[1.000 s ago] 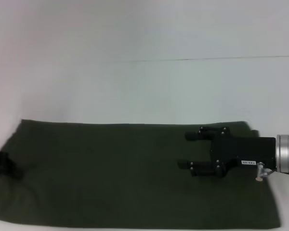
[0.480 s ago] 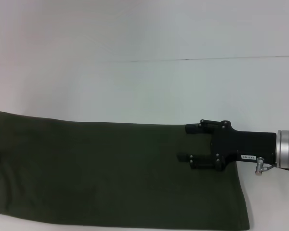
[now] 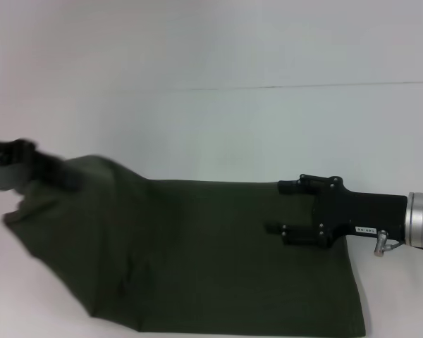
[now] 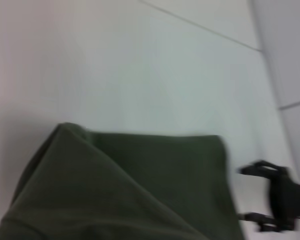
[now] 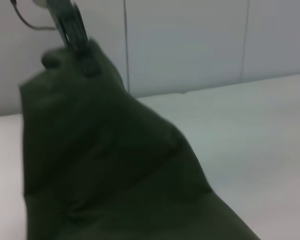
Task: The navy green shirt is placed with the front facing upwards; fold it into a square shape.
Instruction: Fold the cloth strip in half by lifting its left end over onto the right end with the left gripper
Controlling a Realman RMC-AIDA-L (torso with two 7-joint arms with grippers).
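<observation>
The left pincer (image 3: 14, 156) is raised at the left edge of the head view, closed on the left end of the navy green shirt (image 3: 197, 253) and holding that end lifted off the table (image 3: 233, 127). In the right wrist view the same pincer (image 5: 82, 52) shows at the top of the raised cloth (image 5: 105, 165), its dark fingers pinching the topmost fold. From this grip the cloth hangs down in a slanted fold, and in the left wrist view the lifted part of the shirt (image 4: 115, 185) slopes over the flat part beneath it.

The right pincer (image 3: 290, 209) reaches in from the right side, low over the right end of the shirt, with its two black fingers (image 3: 296, 187) spread apart and pointing toward the left. Nothing sits between them; whether the lower finger touches the cloth I cannot tell. In the left wrist view this pincer (image 4: 250, 192) appears just beside the far edge of the cloth.

The shirt lies as a long plain dark green band across the near part of the table, flat from the middle to its right end, raised and bunched at its left end. The table is pale, with a thin seam line running across it beyond the shirt.
</observation>
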